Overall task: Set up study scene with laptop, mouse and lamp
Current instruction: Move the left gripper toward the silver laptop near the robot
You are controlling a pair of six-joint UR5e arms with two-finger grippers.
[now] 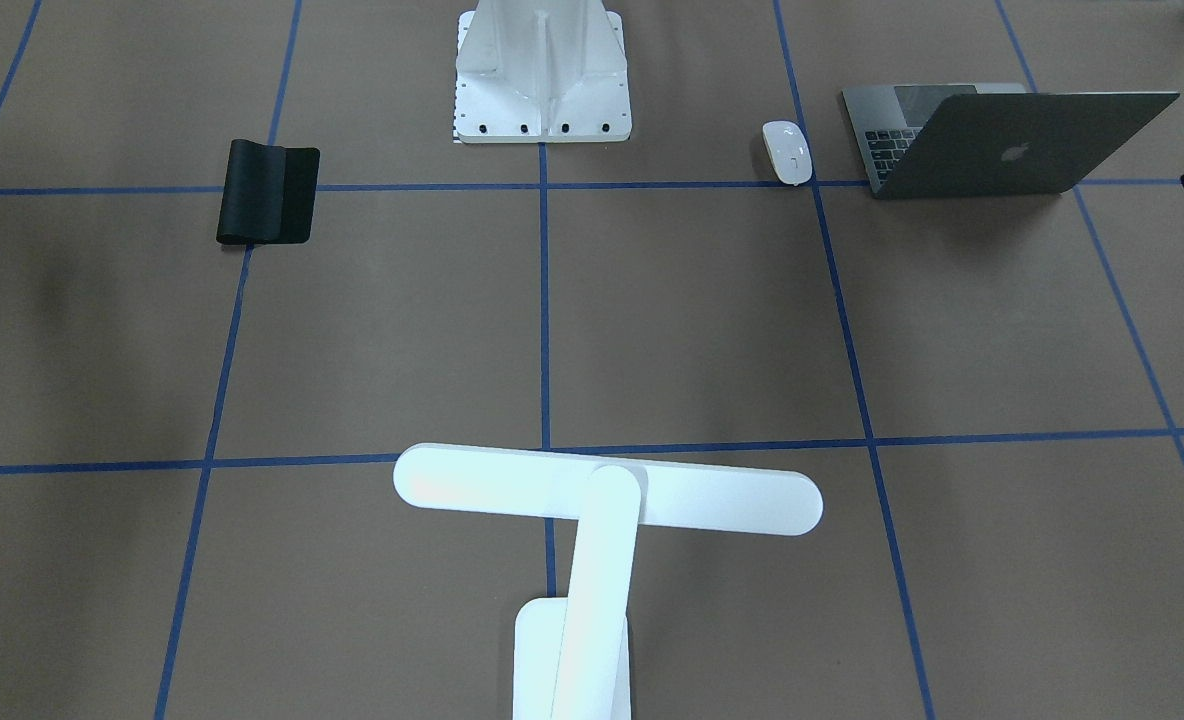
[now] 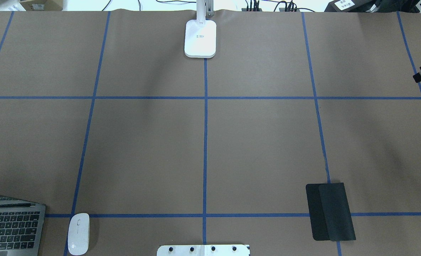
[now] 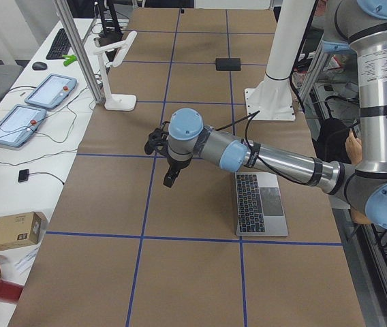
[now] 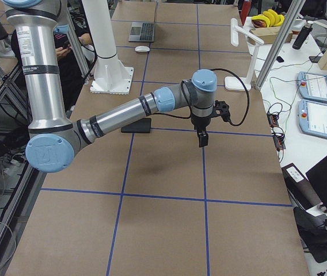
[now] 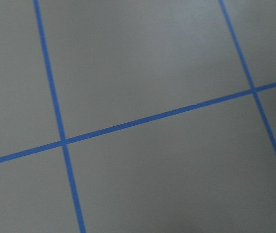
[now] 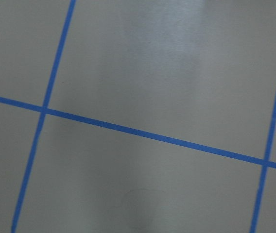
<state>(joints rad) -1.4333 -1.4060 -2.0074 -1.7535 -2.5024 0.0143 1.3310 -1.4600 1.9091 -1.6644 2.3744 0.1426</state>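
The laptop (image 1: 1012, 150) sits open at the table's (image 1: 702, 320) near-left corner, screen towards the robot, long side crosswise. The mouse (image 1: 787, 152) lies just beside it, lengthwise pointing away. The lamp (image 1: 602, 490) stands far-centre, bar crosswise. The left gripper (image 3: 170, 178) and right gripper (image 4: 202, 139) hang above the table; their opening cannot be told.
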